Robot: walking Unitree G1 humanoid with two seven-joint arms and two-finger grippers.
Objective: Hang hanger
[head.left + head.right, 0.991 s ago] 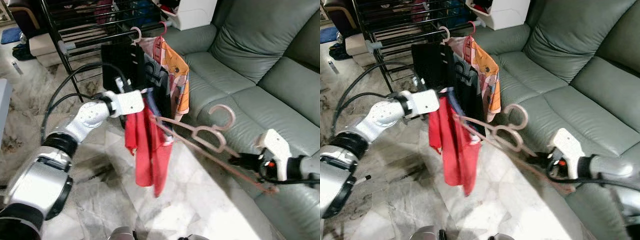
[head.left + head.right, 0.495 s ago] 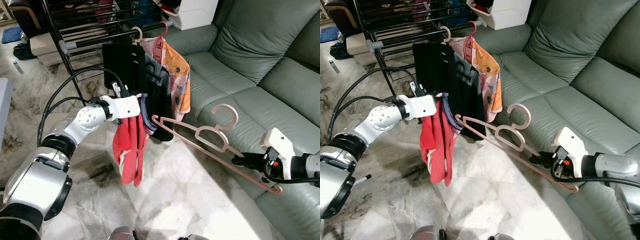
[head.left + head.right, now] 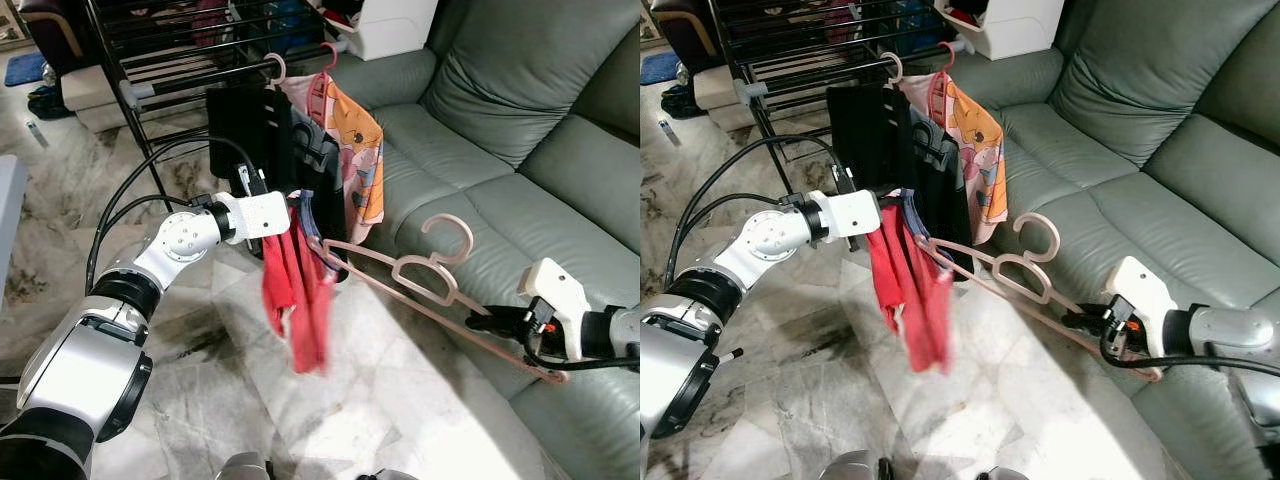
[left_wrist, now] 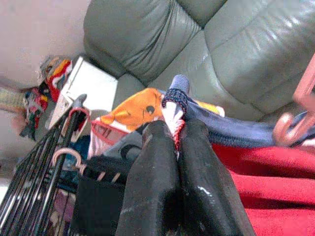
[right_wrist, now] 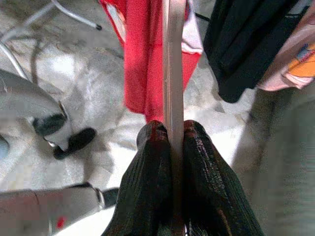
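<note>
- Since half a second ago the red garment [image 3: 300, 300] has swung slightly to the robot's right below the left gripper.
- Left gripper: its two black fingers [image 4: 152, 182] are pressed together on the garment's navy neckband [image 4: 178, 96], with red cloth spilling beneath them.
- Right gripper [image 3: 478, 322]: clamped on the upper sloping arm of the pink hanger [image 3: 420, 278], near its right end; the wrist view shows it running straight out between the closed fingers [image 5: 147, 191].
- Pink hanger: held tilted in the air between the two arms, hook up, above the marble floor [image 3: 380, 400] and in front of the sofa's seat; its left tip reaches into the red garment just below the left gripper.
- Behind the left gripper, a black garment [image 3: 245, 130] and an orange-and-pink one [image 3: 358, 160] hang from hangers on the black drying rack [image 3: 170, 60].
- Grey-green leather sofa [image 3: 520, 120] lies to the robot's right.
</note>
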